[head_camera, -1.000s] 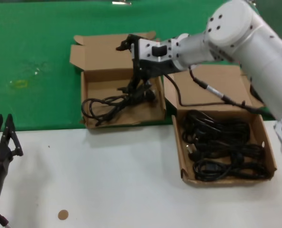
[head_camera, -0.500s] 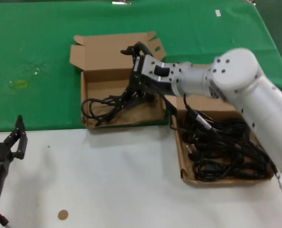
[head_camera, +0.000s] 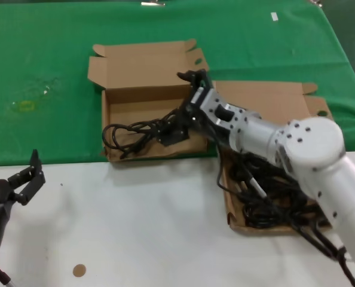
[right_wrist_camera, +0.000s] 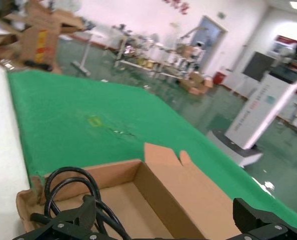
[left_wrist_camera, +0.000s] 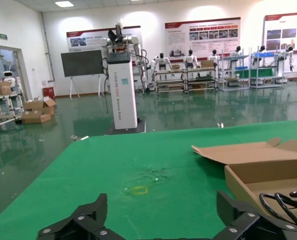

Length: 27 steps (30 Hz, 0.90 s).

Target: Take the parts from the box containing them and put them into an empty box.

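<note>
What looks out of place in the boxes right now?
In the left box, the black cable loops over the front-left wall instead of lying fully inside. The right gripper is low over that cable. Cables in the right box look contained.

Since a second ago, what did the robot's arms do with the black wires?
The right gripper moved sideways and turned over the left box as its arm swung down across the full right box, laying the black cable flat; its fingers now look open. The left gripper opened partway over the white table. Both boxes stayed put.

Boxes (head_camera: 143,72) matt brown cardboard; cables (head_camera: 132,133) black rubbery (slight sheen); green cloth (head_camera: 40,54) matt.
</note>
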Motion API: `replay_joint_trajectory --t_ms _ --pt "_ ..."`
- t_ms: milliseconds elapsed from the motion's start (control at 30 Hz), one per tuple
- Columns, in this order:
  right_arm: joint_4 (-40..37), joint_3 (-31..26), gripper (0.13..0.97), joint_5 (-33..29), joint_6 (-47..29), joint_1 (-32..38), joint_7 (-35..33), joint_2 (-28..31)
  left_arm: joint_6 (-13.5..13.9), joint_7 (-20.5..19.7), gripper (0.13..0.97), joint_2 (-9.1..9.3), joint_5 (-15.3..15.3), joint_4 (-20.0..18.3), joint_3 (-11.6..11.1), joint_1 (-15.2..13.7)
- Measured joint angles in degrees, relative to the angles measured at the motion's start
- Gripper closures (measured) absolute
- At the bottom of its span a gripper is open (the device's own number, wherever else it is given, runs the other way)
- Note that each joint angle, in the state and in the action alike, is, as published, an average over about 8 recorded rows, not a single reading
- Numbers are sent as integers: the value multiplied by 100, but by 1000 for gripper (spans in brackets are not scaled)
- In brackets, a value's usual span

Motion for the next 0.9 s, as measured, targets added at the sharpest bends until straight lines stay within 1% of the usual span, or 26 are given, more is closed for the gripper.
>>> replay_joint_trajectory --t_ms 267,300,567,700,900 --pt "717 357 129 323 549 -834 207 117 0 -2 306 0 0 0 0 0" --pt "804 400 129 363 615 -936 232 131 0 -2 306 0 0 0 0 0" --pt "1518 756 129 684 1162 -1771 438 248 0 -2 183 0 0 0 0 0" --pt "1874 934 129 845 1434 -2188 541 307 0 -2 183 0 -1 0 0 0" --pt "2413 1201 129 1088 1847 -2809 697 394 0 -2 145 0 -1 0 0 0"
